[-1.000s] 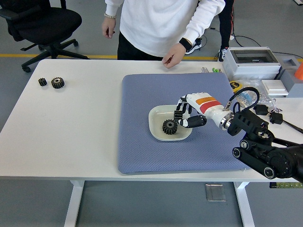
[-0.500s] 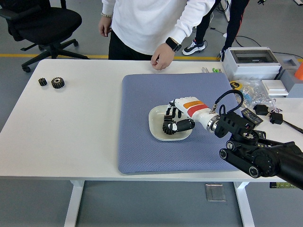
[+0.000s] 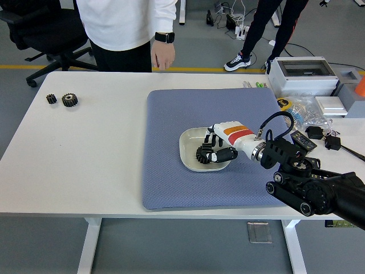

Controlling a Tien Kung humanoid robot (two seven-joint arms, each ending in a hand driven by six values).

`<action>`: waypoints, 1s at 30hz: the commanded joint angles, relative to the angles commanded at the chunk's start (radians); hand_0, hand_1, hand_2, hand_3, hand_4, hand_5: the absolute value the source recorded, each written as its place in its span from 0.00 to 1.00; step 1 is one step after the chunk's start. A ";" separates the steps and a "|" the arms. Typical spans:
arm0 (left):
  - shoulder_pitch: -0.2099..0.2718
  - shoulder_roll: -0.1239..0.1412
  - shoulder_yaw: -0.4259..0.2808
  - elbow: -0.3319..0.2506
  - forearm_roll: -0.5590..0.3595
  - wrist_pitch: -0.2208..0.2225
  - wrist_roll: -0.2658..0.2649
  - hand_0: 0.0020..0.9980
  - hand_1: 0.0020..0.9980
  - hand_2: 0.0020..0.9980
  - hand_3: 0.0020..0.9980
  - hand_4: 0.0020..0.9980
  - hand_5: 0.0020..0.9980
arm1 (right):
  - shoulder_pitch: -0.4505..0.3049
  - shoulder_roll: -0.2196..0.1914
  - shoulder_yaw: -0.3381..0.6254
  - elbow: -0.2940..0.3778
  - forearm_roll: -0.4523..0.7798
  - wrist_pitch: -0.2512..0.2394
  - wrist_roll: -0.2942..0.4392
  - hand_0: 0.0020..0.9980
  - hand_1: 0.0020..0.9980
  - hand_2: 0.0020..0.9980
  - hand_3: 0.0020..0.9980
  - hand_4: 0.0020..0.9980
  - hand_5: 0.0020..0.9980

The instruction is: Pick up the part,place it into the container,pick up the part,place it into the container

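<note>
White bowl [image 3: 188, 149] at mid-mat, your right hand [image 3: 219, 147] curled around the black gear [image 3: 203, 154] inside it.
You have bare blue mat [image 3: 171, 120] on every side of the bowl and open white table [image 3: 85, 154] to the left; the right edge is crowded by a grey box [image 3: 302, 76] and cables. Count two smaller gears [image 3: 69, 100] at the far left corner, well apart from the mat. A person's hand [image 3: 162, 55] hangs beyond the far edge.
</note>
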 joint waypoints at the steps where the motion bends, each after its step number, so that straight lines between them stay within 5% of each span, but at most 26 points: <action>1: 0.000 0.000 0.000 0.000 0.000 0.000 0.000 0.61 0.57 0.70 0.58 0.69 0.59 | 0.001 -0.001 0.002 0.002 0.000 0.001 0.002 0.21 0.39 0.46 0.49 0.65 0.29; 10: 0.000 0.000 0.000 0.000 0.001 0.001 0.001 0.61 0.57 0.70 0.58 0.70 0.59 | 0.002 -0.006 0.018 0.008 -0.013 0.039 0.013 0.20 0.40 0.50 0.52 0.71 0.28; 11: 0.000 0.000 -0.002 0.000 0.002 0.001 0.002 0.61 0.57 0.70 0.58 0.69 0.59 | 0.002 -0.006 0.020 0.008 -0.014 0.041 0.015 0.20 0.41 0.60 0.63 0.84 0.34; 16: 0.004 0.000 -0.003 0.000 0.008 0.001 0.004 0.61 0.57 0.70 0.58 0.69 0.59 | 0.002 -0.007 0.026 0.010 -0.016 0.045 0.020 0.20 0.41 0.60 0.63 0.84 0.34; 17: 0.004 0.000 -0.003 0.000 0.008 0.001 0.005 0.61 0.57 0.70 0.57 0.69 0.59 | 0.002 -0.007 0.027 0.011 -0.016 0.045 0.021 0.20 0.42 0.70 0.72 0.90 0.37; 30: 0.010 0.002 -0.003 0.000 0.013 0.001 0.006 0.61 0.57 0.70 0.57 0.69 0.59 | 0.005 -0.011 0.049 0.010 -0.019 0.040 0.022 0.21 0.43 0.74 0.80 0.94 0.38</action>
